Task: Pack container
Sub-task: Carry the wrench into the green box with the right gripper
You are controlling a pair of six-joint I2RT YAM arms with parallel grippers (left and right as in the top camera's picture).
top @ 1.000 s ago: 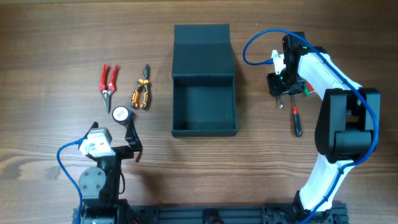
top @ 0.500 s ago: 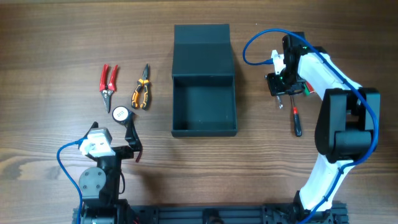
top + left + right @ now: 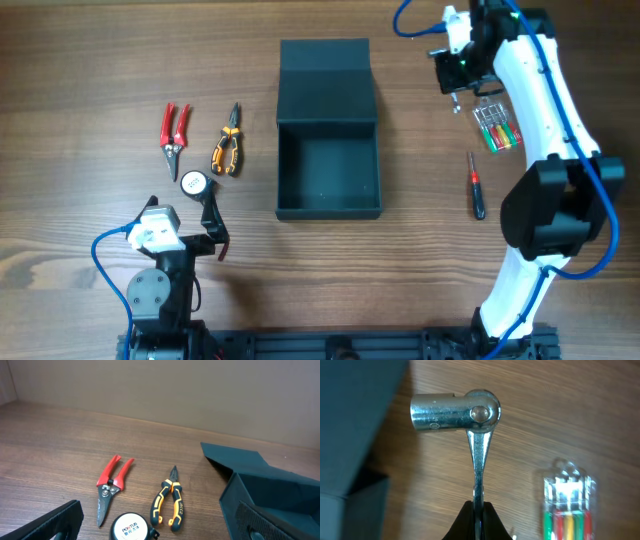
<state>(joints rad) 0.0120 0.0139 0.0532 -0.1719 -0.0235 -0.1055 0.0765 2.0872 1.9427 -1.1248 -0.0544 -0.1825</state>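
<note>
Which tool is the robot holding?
The silver wrench, pinched in the right gripper. The red snips, orange pliers and screwdriver all lie loose on the table.

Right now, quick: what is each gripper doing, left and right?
Left gripper: open, holding nothing.
Right gripper: shut on the thin shaft of the shiny steel socket-head tool.

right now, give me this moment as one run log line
phase: pick | right gripper: shut on chrome socket tool, right of container | left gripper: open, parked | container: lid open, empty
</note>
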